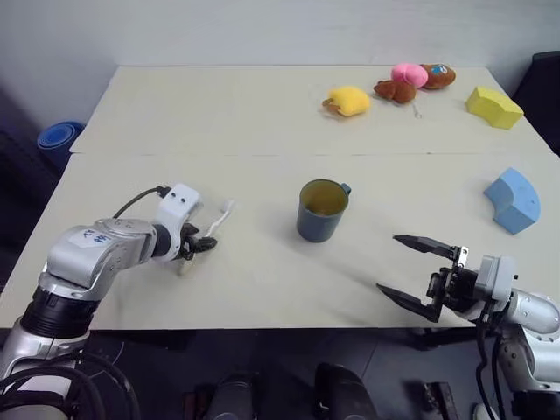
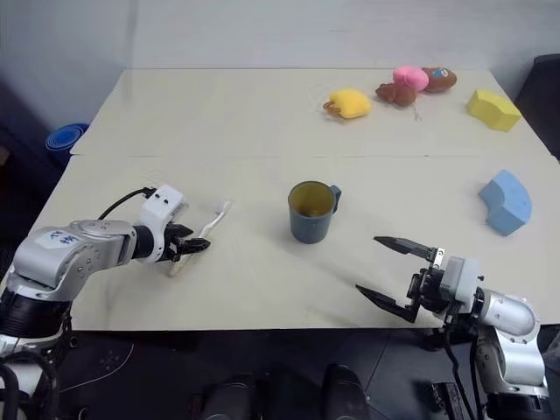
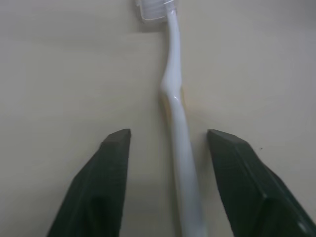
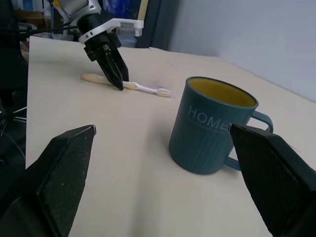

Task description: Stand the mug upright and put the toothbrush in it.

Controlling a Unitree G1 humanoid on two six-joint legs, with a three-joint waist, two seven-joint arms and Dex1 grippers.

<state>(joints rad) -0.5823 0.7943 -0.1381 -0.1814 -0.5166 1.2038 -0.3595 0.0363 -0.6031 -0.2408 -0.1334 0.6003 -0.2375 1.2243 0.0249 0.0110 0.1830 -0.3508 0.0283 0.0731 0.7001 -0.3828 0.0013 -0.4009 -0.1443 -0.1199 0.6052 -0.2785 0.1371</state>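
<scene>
Left wrist view looks straight down the left tool [image 3: 168,143], whose two black fingers straddle the toothbrush [image 3: 174,108] with a gap on each side, so it is part-open and not yet gripping; that straddle suits a pinch across the slim handle. The toothbrush lies flat on the tabletop [image 1: 262,122], bristled head pointing away from the wrist, well to the left of the mug [image 1: 321,210]. The mug already stands upright near the middle, yellow inside showing, handle toward the robot's right. The right tool [image 1: 418,273] hangs wide open and empty near the front edge, likely kept clear. From the head views, the handle's middle is hidden under the left tool.
</scene>
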